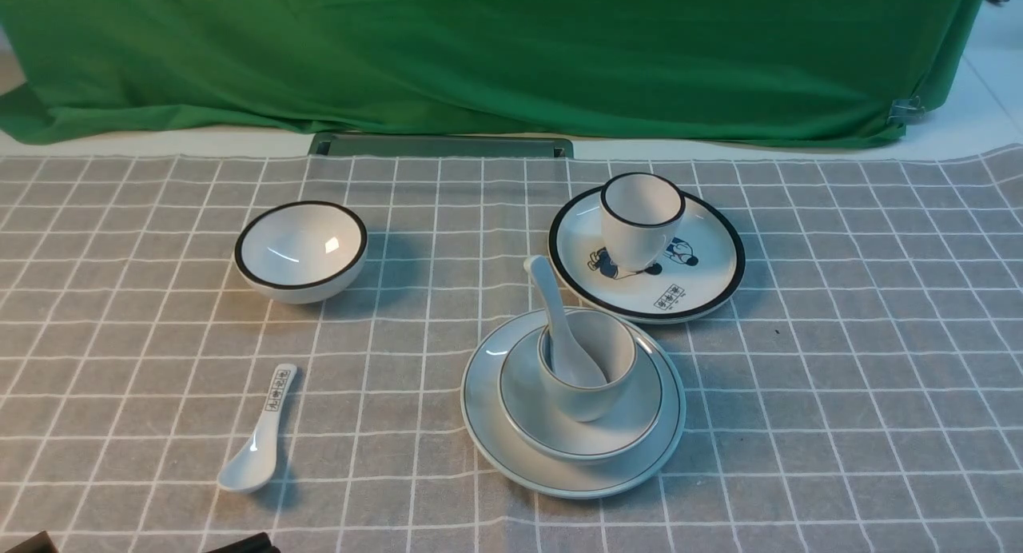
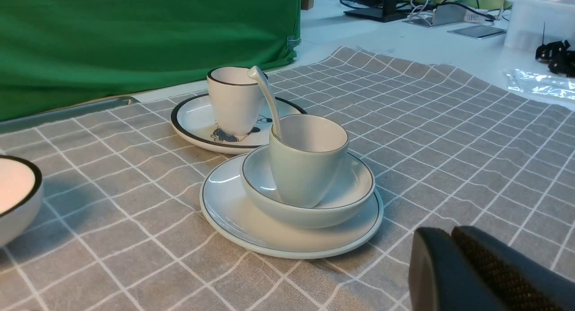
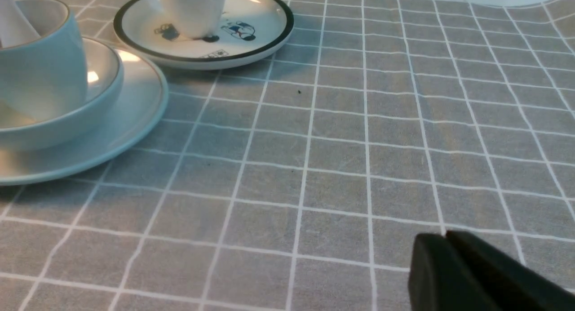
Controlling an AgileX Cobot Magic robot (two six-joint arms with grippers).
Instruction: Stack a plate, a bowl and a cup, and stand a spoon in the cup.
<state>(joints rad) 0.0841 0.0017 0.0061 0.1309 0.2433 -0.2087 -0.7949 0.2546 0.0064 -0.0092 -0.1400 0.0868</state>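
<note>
The pale bluish plate [image 1: 489,425] lies near the table's front centre with the bowl [image 1: 631,425] on it and the cup [image 1: 590,397] standing in the bowl. The plain white spoon [image 1: 551,305] stands in the cup, its handle leaning up and back. In the left wrist view the same stack shows: plate [image 2: 233,216], bowl [image 2: 352,189], cup [image 2: 305,167]. My left gripper [image 2: 451,232] is shut and empty, well above the cloth beside the plate. My right gripper [image 3: 444,237] also looks shut, holds nothing and sits well away from the plate [image 3: 139,113].
A black-rimmed bowl [image 1: 301,252] sits at the left. Behind the stack, a black-rimmed cup [image 1: 639,217] stands on a cartoon plate [image 1: 707,285]. A spoon with printed characters [image 1: 260,441] lies front left. A green cloth [image 1: 479,57] hangs along the back.
</note>
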